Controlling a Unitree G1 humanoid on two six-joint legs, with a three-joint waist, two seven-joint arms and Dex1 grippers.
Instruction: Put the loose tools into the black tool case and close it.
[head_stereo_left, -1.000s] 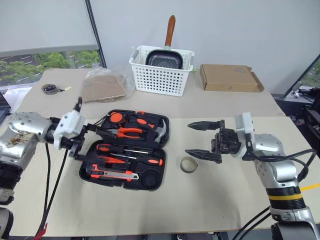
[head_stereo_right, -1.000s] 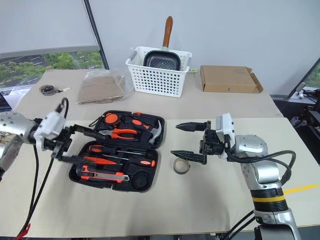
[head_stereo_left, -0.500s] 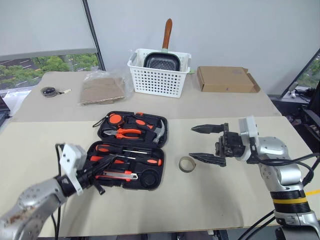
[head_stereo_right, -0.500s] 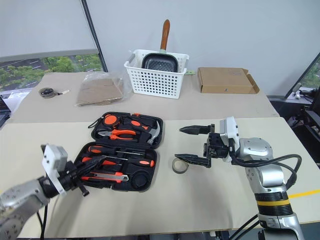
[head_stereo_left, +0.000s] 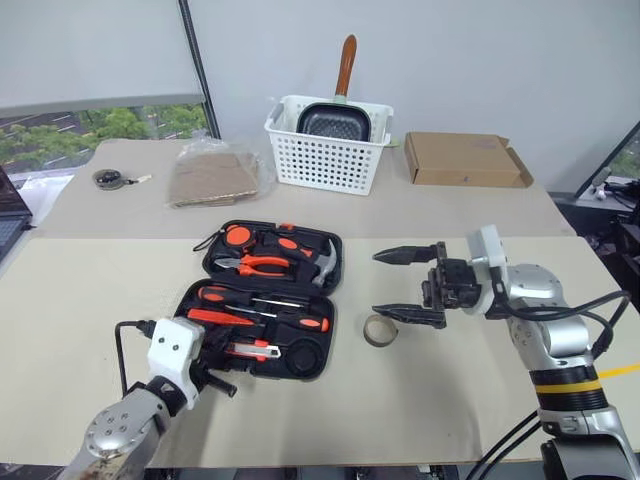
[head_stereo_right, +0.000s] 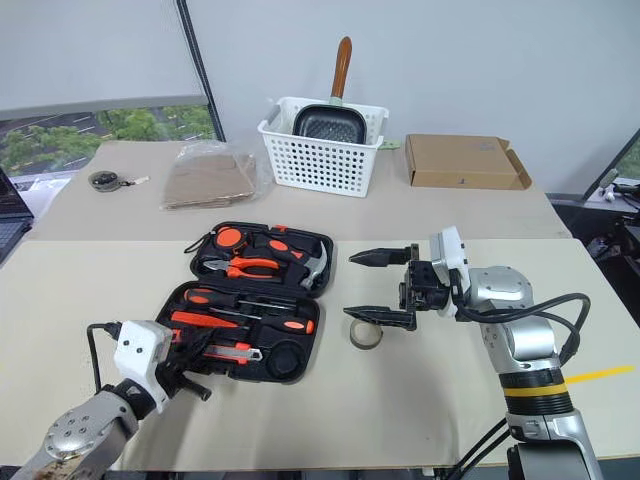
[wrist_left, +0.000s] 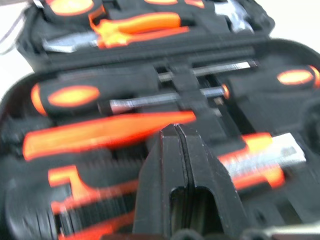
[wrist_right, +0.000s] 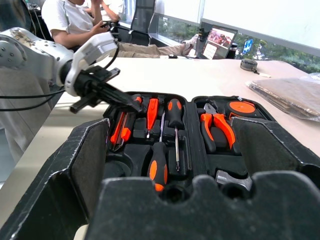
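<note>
Since a second ago your left gripper (head_stereo_left: 222, 382) has swung down from the case's left edge to its near-left corner and pinched its fingers together on nothing. Your right gripper (head_stereo_left: 400, 285) has held its place, jaws spread wide and empty, pointing left over the table.

Case (head_stereo_left: 262, 298) lies open flat on the table (head_stereo_left: 80, 300). Near half: two long screwdrivers (head_stereo_left: 265, 312), the small orange one (head_stereo_left: 215, 317) and the knife (head_stereo_left: 248, 350) look seated in their slots. Far half holds the pliers (head_stereo_left: 262, 264) and hammer (head_stereo_left: 322, 258).

Tape roll (head_stereo_left: 377, 330) is the one tool left out. It sits on the table just right of the case, under your right gripper's lower finger; they do not touch.

Risks, as judgement:
- Close the lid now and the roll stays out.
- Wide jaws coming level at the roll could nudge it and set it rolling away; come from above.
- Your left fingertips sit close by the knife and case rim; a forward push could unseat tools or slide the case.
- A roll not fully down in its round pocket (head_stereo_left: 300, 357) could block the latch.
</note>
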